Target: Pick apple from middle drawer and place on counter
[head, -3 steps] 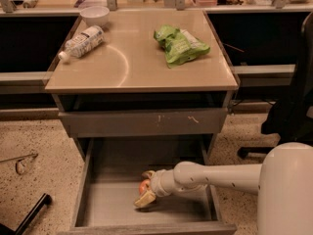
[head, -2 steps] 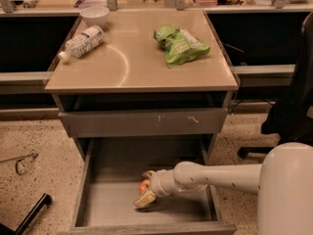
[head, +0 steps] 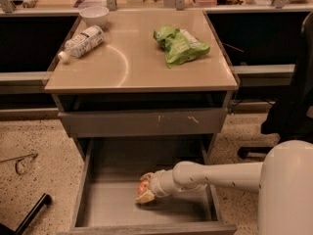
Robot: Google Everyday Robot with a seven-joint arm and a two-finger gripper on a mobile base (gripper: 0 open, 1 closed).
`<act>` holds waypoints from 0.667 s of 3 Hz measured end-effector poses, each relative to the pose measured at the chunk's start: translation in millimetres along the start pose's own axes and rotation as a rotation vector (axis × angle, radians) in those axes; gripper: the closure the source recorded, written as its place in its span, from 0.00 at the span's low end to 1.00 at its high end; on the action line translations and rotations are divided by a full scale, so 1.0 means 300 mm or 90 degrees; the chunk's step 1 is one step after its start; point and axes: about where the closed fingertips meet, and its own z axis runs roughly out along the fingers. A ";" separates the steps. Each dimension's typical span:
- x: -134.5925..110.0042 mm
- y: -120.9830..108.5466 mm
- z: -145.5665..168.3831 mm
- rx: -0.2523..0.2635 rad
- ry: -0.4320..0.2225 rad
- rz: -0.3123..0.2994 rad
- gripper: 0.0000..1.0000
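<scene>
The middle drawer [head: 110, 207] is pulled open below the cabinet, its flat grey bottom showing. The small red-orange apple [head: 142, 185] lies in it near the middle. My gripper [head: 145, 188] reaches in from the right on a white arm and is shut on the apple, with a pale finger on each side, low over the drawer bottom. The glossy beige counter [head: 139, 65] is the cabinet top above.
On the counter lie a green bag [head: 180, 45], a plastic bottle [head: 82, 41] on its side and a white bowl [head: 94, 14]. A closed grey drawer front [head: 142, 122] overhangs the open drawer. A dark chair [head: 293, 102] stands at right. Glasses [head: 19, 163] lie on the floor at left.
</scene>
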 end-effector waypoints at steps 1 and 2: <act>-0.180 0.083 -0.026 0.009 0.011 -0.038 1.00; -0.327 0.199 -0.078 0.021 0.036 -0.079 1.00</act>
